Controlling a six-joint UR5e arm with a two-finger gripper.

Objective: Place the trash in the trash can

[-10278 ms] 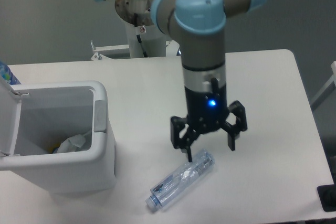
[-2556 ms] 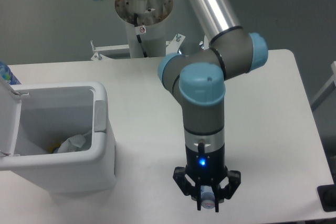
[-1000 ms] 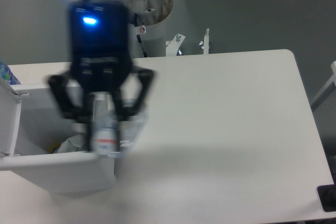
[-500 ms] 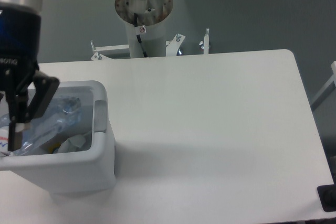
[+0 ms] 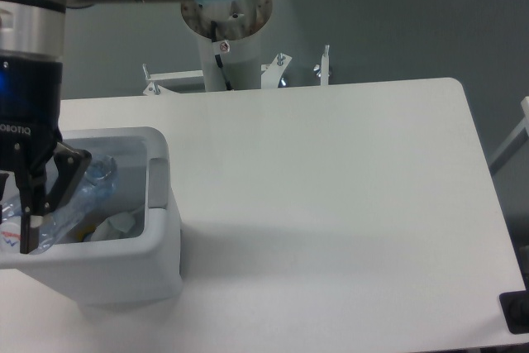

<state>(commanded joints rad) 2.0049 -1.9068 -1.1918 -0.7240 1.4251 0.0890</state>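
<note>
The white trash can (image 5: 162, 237) stands at the table's front left with its top open. My gripper (image 5: 22, 233) hangs over its left side, at the frame's left edge, with the fingers still above the opening. It is shut on the clear bluish squashed bottle (image 5: 85, 191), which is held slanted over the can's opening with its cap end down and to the left. A crumpled clear wrapper (image 5: 116, 225) rests on the can's floor just right of the bottle. The arm hides the can's left wall and lid.
The grey tab (image 5: 155, 181) sits on the can's right rim. The robot's base column (image 5: 225, 22) and metal brackets (image 5: 281, 68) stand behind the table's back edge. The white table (image 5: 347, 204) stretches to the right of the can.
The gripper carried the bottle from the table's front to the can at the left. In the last half second it sank a little lower toward the opening, bottle still held.
</note>
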